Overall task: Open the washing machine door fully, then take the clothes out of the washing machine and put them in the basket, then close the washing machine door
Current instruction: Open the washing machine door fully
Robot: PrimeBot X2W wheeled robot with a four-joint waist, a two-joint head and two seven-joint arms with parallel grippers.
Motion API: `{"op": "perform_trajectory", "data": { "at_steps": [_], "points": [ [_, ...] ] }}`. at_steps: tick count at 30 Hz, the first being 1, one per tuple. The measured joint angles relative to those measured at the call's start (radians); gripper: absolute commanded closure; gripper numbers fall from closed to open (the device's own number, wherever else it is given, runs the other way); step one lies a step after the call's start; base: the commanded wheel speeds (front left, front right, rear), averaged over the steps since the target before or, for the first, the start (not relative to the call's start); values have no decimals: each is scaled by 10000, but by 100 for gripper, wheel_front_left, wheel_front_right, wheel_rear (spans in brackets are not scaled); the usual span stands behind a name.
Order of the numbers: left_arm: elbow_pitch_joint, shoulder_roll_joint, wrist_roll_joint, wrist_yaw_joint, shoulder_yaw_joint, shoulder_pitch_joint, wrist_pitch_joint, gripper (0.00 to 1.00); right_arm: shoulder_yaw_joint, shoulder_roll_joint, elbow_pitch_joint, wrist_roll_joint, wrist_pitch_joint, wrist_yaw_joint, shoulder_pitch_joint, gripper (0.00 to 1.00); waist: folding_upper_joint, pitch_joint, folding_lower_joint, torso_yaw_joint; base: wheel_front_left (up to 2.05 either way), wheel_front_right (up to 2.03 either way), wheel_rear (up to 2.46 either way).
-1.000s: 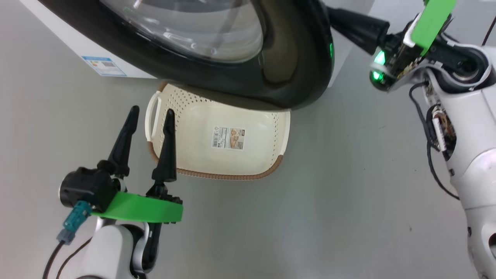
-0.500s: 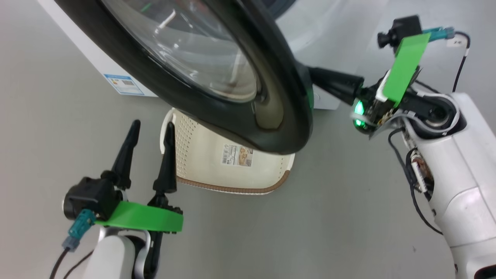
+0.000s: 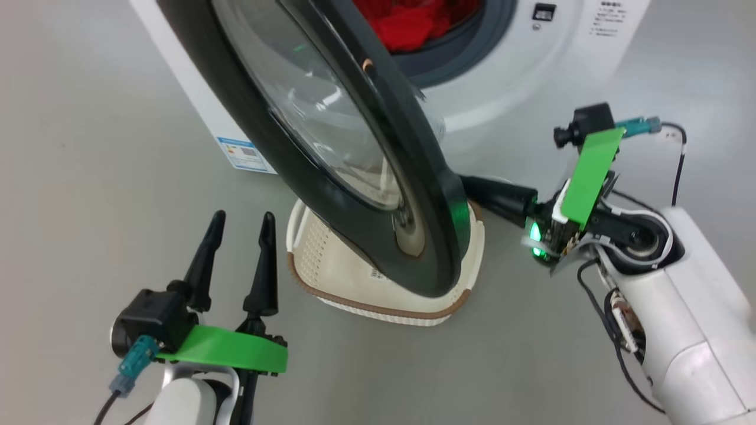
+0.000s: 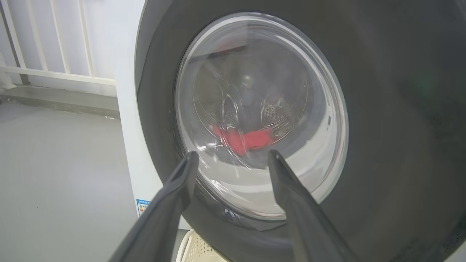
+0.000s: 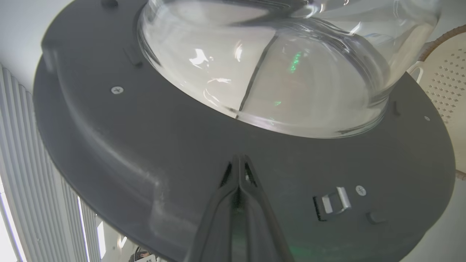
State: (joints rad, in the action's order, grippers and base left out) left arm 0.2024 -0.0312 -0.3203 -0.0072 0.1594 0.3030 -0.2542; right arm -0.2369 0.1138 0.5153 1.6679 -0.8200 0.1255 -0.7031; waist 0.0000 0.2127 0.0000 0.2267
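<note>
The washing machine door [image 3: 440, 236], with its black rim and clear glass bowl [image 3: 331, 136], stands swung out from the white washing machine [image 3: 531, 77]. Red clothes [image 3: 413, 23] lie in the drum and also show through the glass as clothes [image 4: 244, 140]. The cream basket [image 3: 378, 308] sits on the floor under the door. My right gripper [image 3: 472, 184] is shut and empty, its tip against the door's grey inner face [image 5: 127, 138]; the right gripper [image 5: 238, 159] touches just below the bowl [image 5: 273, 72]. My left gripper [image 3: 243, 215] is open and empty in front of the door's outer side [image 4: 382, 127].
A blue energy label [image 3: 246, 154] marks the machine's lower front corner. Bare grey floor [image 3: 88, 147] spreads to the left and in front of the basket. A white railing [image 4: 54, 54] stands behind the machine. The door latch [image 5: 336, 200] sits right of my right fingers.
The head camera has shifted, bringing the drum opening and red clothes into view. The door has swung further out and stands more edge-on, my shut right gripper staying behind it. The left gripper stays open.
</note>
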Motion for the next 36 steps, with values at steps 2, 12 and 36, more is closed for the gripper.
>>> {"op": "perform_trajectory", "data": {
  "at_steps": [2, 12, 36],
  "points": [
    [4, -2, -35, 25, 59, -14, 0, 0, 4, -38, -33, 31, 0, 0, 267, 100, 0, -130, 0, 148, 0, 0, 0],
    [265, -8, -69, 115, 357, -409, 0, 0, -8, -219, -326, 161, -65, 0, 1426, 100, 0, -845, 0, 836, 0, 0, 0],
    [562, -96, -33, 173, 631, -1054, 2, 0, -520, -414, -242, 280, -56, 0, 2276, 100, 0, -2001, 0, 2766, 0, 0, 0]
  ]
}}
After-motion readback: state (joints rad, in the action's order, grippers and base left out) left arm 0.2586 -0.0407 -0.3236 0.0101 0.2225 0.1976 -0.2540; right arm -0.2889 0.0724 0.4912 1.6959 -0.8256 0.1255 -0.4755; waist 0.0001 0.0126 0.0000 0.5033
